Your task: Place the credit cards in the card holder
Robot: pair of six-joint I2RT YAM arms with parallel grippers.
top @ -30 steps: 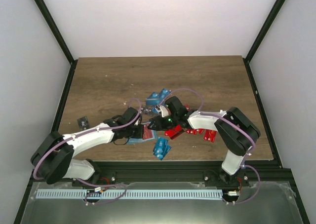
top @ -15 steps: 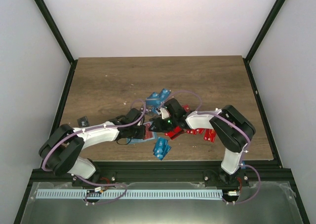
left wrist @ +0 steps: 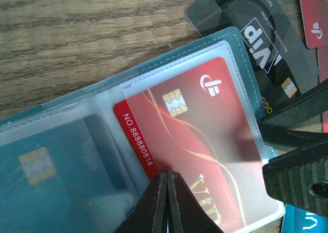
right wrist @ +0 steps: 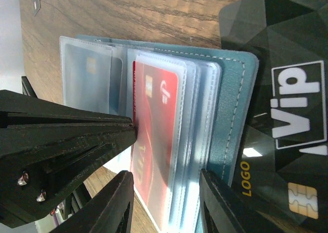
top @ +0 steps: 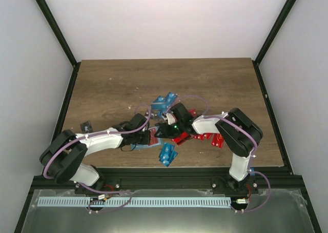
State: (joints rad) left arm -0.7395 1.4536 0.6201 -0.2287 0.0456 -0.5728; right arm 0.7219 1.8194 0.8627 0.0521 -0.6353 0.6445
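Note:
The teal card holder [left wrist: 228, 40] [right wrist: 239, 104] [top: 153, 140] lies open on the wood, its clear sleeves up. A red credit card [left wrist: 205, 125] [right wrist: 154, 120] sits in the top sleeve. My left gripper [left wrist: 168, 174] [top: 147, 136] is shut with nothing between its jaws, its tips pressed against the red card's long edge. The fingers of my right gripper [right wrist: 165, 177] [top: 160, 132] stand apart on either side of the holder's sleeve stack. A black VIP card [left wrist: 246, 22] [right wrist: 287, 89] lies partly under the holder's far edge.
Blue cards [top: 165, 101] are heaped behind the grippers, and more blue cards [top: 167, 154] lie near the front edge. Red cards [top: 206, 137] are scattered under the right arm. One black card [top: 86, 126] sits alone at the left.
The left arm's elbow has swung inward while its shut tips stayed at the holder. The right gripper has crept slightly toward the holder and its jaws have widened a little.

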